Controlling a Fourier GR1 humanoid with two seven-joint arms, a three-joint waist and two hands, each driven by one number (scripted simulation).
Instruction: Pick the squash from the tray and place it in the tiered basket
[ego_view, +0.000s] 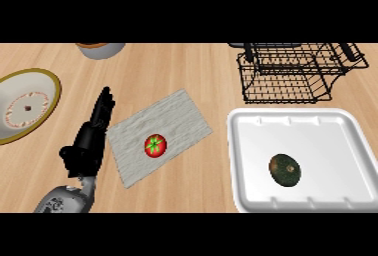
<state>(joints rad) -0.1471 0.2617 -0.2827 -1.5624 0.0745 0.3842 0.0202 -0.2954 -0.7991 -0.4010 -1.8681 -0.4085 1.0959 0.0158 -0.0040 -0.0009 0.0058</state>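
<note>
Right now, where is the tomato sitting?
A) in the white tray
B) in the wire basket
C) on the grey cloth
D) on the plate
C: the red tomato lies on the grey cloth, beside the left hand; the white tray holds only the dark squash.

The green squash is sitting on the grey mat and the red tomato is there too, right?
Not quite. The squash is in the white tray, not on the grey mat. Only the tomato is on the mat. The head view shows this.
</note>
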